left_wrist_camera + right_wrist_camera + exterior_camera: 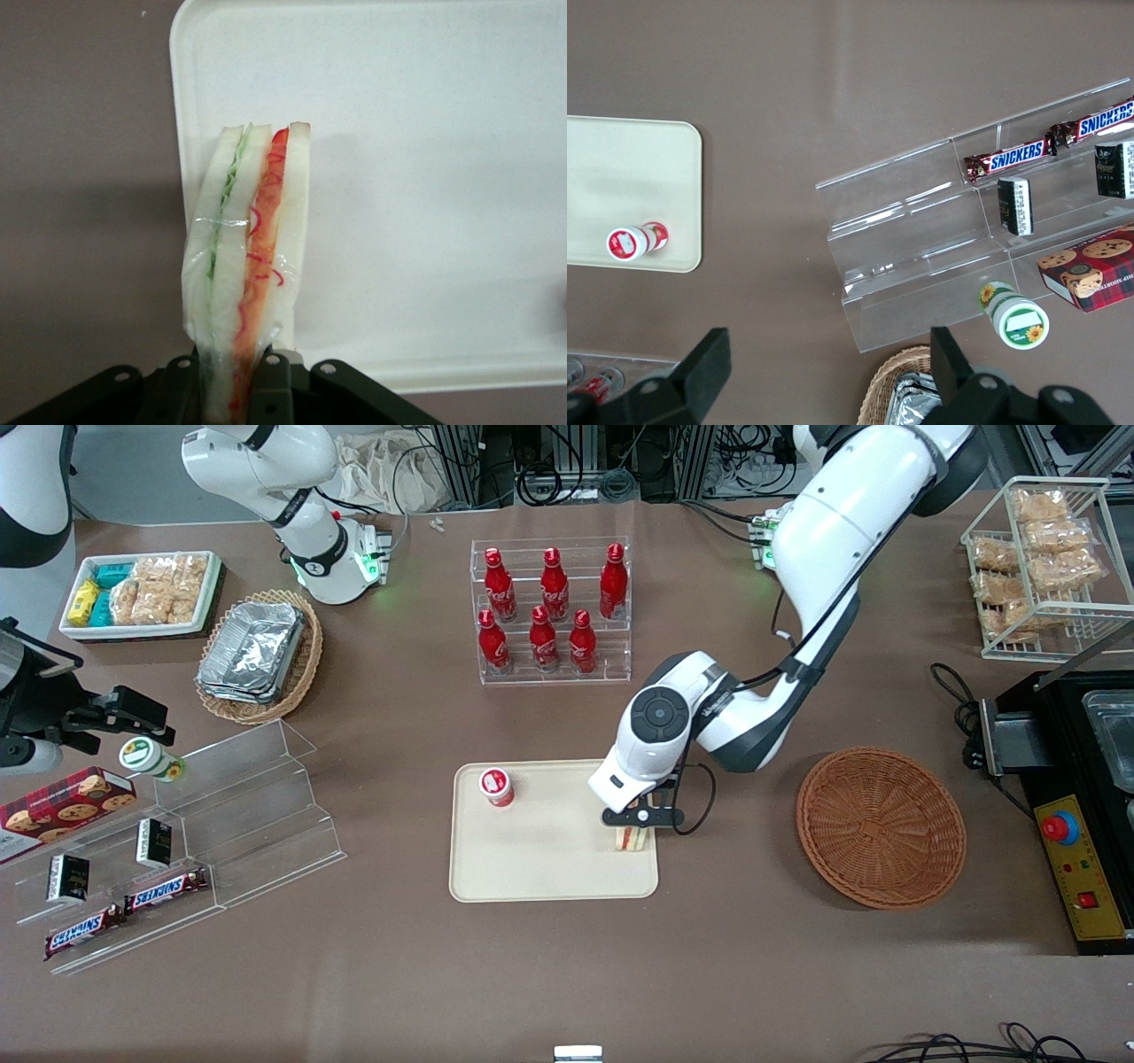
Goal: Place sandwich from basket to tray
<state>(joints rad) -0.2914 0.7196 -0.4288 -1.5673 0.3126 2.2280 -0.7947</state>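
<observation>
Gripper [640, 816] jaws clamp sandwich [251, 266] over tray [549, 868].

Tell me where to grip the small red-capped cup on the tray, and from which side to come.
Grip the red-capped cup across its round body just below the lid, coming straight down from above. It stands upright and alone on the tray, clear of the sandwich held by the gripper, so probably any finger orientation would fit.

My left arm reaches out from its base over the surface, elbow bent and wrist turned straight down. My end effector [644, 825] hangs low near the surface, its two fingers [273, 390] pressed in against a thin wedge between them.
</observation>
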